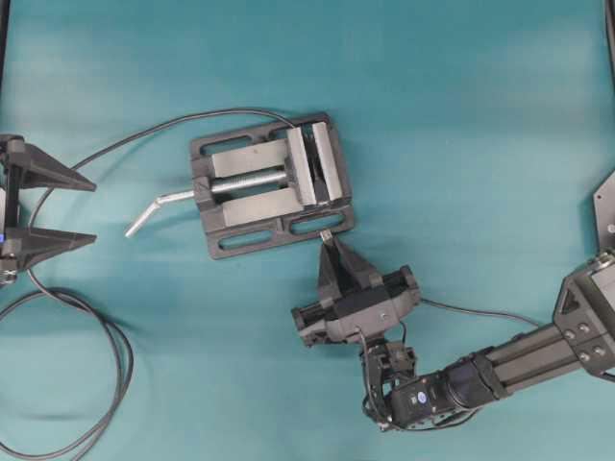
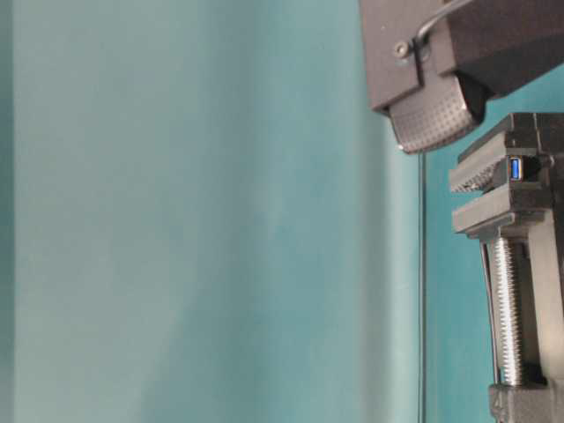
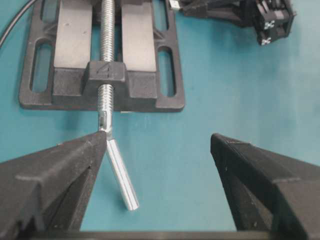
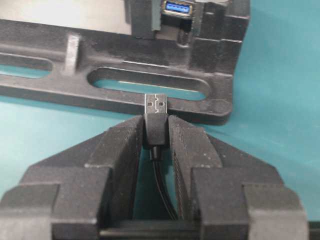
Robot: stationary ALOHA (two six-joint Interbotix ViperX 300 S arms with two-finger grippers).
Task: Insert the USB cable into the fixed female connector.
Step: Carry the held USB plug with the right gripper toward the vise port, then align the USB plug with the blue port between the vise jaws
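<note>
**Plug held just short of the vise**

Near the middle of the teal table top (image 1: 461,115) we see our right gripper (image 4: 156,125) clamped on the USB cable (image 4: 155,114), its metal tip just beside the vise (image 1: 269,182) base. Above it, the fixed female connector (image 4: 178,7) shows a blue socket between the vise's clamping faces. At the left edge, our left gripper (image 1: 43,209) stands wide apart. The vise is marked with a "4".

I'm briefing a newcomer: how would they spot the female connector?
Find the grey vise mid-table. The female connector is clamped in its jaws, facing the right gripper. Its blue insert sets it apart from the plug's bare metal tip.
</note>
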